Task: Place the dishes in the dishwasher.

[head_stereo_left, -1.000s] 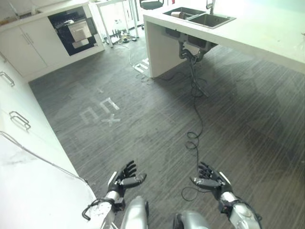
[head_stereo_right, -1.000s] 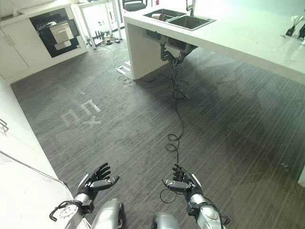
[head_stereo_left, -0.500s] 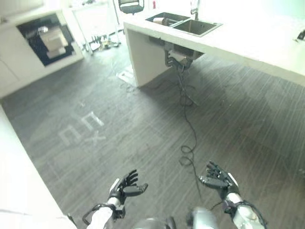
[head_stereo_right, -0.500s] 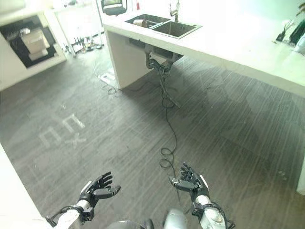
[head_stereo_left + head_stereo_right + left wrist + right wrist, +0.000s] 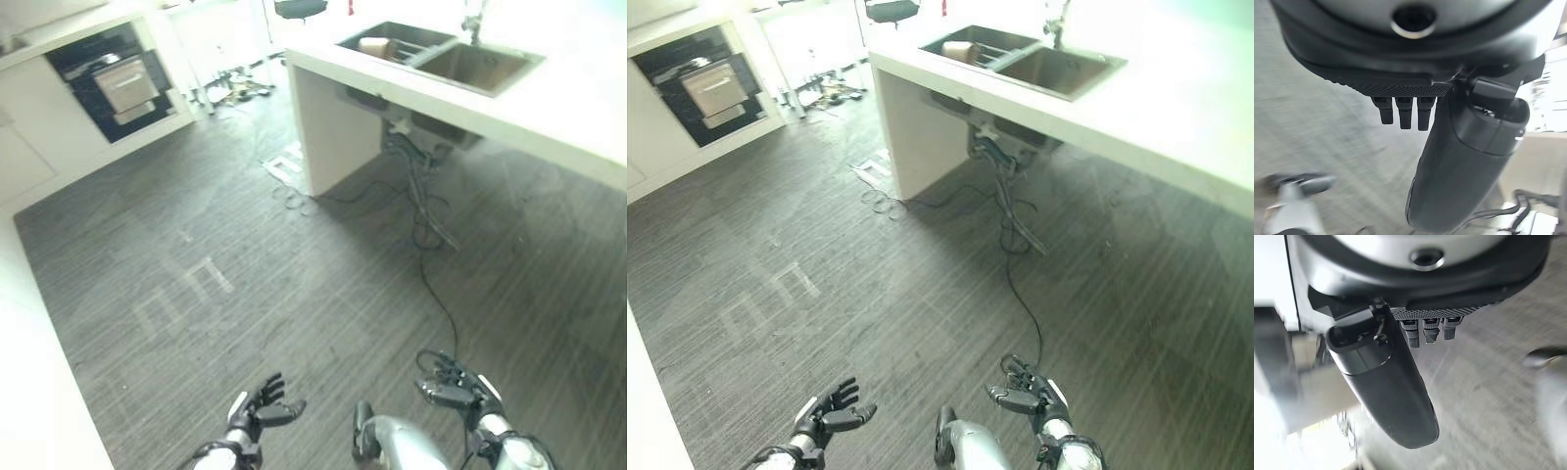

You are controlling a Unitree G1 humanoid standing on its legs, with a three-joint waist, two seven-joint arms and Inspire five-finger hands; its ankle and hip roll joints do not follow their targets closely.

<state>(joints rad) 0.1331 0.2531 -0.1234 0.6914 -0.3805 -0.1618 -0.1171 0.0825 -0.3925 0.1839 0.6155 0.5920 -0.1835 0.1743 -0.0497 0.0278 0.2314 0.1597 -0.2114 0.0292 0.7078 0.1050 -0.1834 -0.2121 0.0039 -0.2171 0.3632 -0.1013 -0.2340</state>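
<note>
The dishwasher (image 5: 106, 67) stands open in the far left cabinet wall, with a pale box in its dark inside. A beige dish (image 5: 375, 45) sits in the left basin of the double sink (image 5: 441, 59) set in the white counter (image 5: 578, 108). Both my hands hover low over the floor, far from the sink and the dishwasher. My left hand (image 5: 257, 406) is open and holds nothing. My right hand (image 5: 456, 387) is open and empty as well. The wrist views show the straight fingers (image 5: 1403, 110) and thumb (image 5: 1381, 382) with floor and blurred furniture past them.
Grey striped floor with white tape marks (image 5: 186, 294) lies between me and the dishwasher. Black cables (image 5: 431, 255) trail from the pipes (image 5: 411, 147) under the sink. White cupboards (image 5: 29, 392) run along the left. A chair (image 5: 299, 8) and clutter (image 5: 235, 86) stand at the back.
The camera has swung, so the whole picture has shifted and the sink counter looks nearer. Both hands stay open and empty, now lower in the picture.
</note>
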